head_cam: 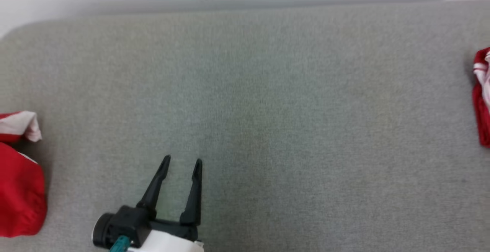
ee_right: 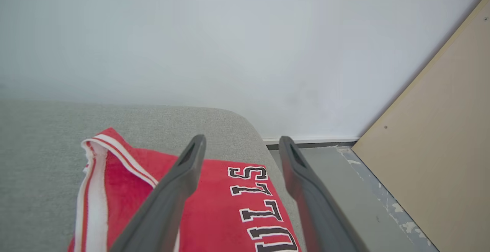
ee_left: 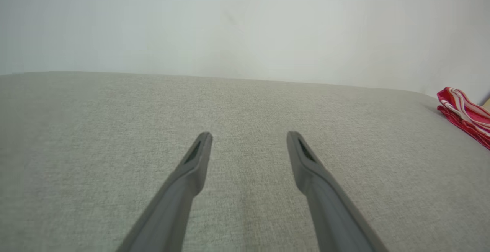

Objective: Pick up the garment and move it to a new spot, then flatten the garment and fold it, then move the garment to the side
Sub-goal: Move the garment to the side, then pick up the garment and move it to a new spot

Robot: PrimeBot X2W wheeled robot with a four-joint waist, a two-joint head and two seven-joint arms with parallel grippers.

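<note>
1. The right gripper (ee_right: 242, 141) has its two long dark fingers spread wide, with nothing between them. It holds nothing and hangs over red cloth.
2. Under those fingers lies the red garment (ee_right: 214, 210), a jersey with red-and-white striped trim and black block letters edged in white. It sits in a compact shape at the right end of the grey fabric surface (head_cam: 268, 110), close to its rounded corner. In the head view its edge peeks in at the far right.
3. The left gripper (head_cam: 183, 161) is also wide open and empty. It sits low and left of centre in the head view, above bare grey fabric and well apart from the garment.
4. At the left edge of the head view is a second red-and-white piece (head_cam: 19, 194). The frame crops it, so I cannot tell what kind of item it is.
5. Behind the surface is a pale wall (ee_right: 229, 53). Past the right end are a grey floor (ee_right: 337, 190) and a slanting wooden board (ee_right: 451, 129).
6. Progress, as a judgement: the garment looks folded and already set off to the side, with neither gripper gripping it. The task seems to be at or near its end, and what is likely left is drawing the right arm clear.
</note>
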